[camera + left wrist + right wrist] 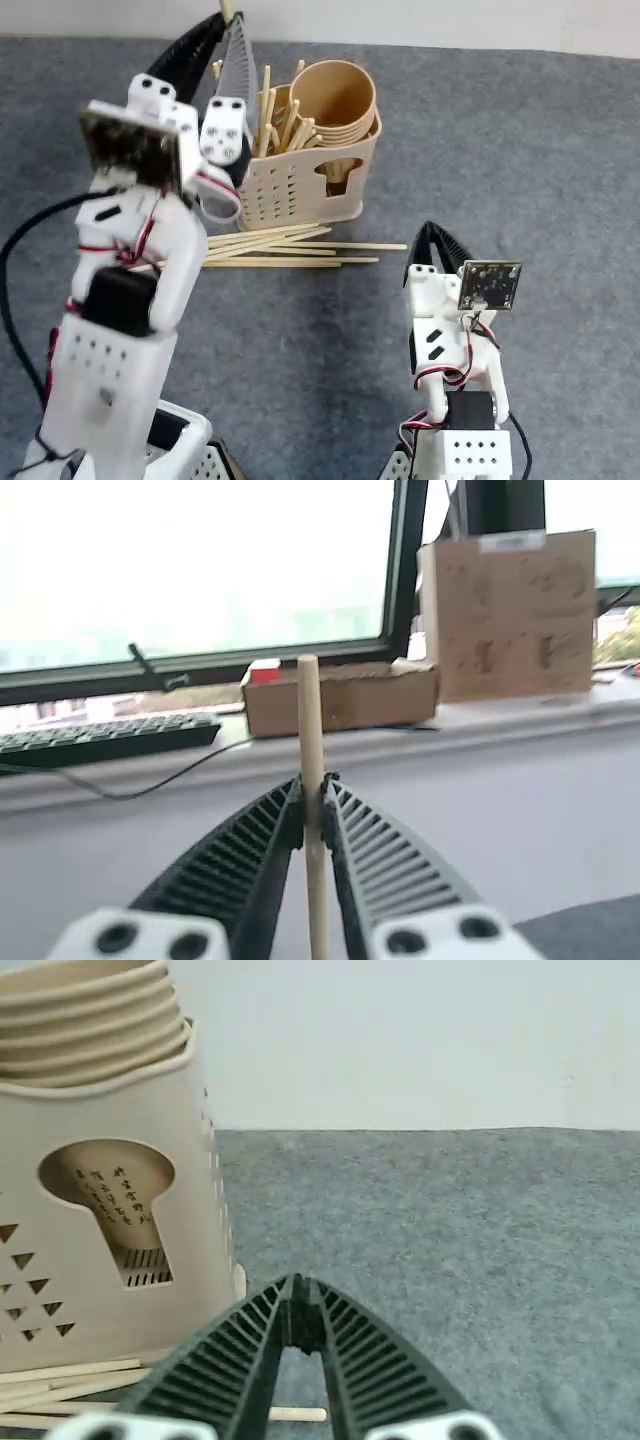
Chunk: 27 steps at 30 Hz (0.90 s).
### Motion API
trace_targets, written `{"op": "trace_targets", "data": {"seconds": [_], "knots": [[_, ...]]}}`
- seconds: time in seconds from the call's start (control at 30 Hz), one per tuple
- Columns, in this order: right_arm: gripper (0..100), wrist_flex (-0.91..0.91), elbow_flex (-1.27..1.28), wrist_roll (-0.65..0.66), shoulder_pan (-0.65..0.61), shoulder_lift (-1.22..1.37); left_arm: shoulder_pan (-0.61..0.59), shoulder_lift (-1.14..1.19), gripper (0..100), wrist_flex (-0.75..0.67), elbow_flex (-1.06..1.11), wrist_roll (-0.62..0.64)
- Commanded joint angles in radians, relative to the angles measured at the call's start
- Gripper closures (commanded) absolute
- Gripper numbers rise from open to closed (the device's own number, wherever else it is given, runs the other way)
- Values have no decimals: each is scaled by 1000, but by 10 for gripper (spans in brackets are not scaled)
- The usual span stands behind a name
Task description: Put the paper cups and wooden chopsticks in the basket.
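Wooden chopstick (309, 710) stands clamped in raised left end effector (312, 785); right end effector (297, 1290) sits low, closed.

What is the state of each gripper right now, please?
Left gripper: closed on a pale round wooden chopstick.
Right gripper: closed, holding nothing.

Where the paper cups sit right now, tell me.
In the high view, the paper cups stand stacked inside the basket at its right end, beside the upright chopsticks that fill its left end.
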Motion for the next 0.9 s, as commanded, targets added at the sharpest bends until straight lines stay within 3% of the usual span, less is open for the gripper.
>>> {"op": "trace_targets", "data": {"seconds": [0.0, 0.3, 0.43, 0.67, 0.87], "knots": [[992, -27, 8, 17, -8, -12, -18, 64, 994, -25, -12, 14], [992, -28, 8, 17, -8, -12, -41, 186, 984, -25, 76, 14], [992, -28, 8, 17, -8, -12, -44, 182, 886, -3, 125, 14], [992, -28, 8, 18, -5, -12, -53, 182, 866, 293, -51, 14], [992, -28, 5, 18, -4, -12, -47, 180, 870, 641, -321, 14]]}}
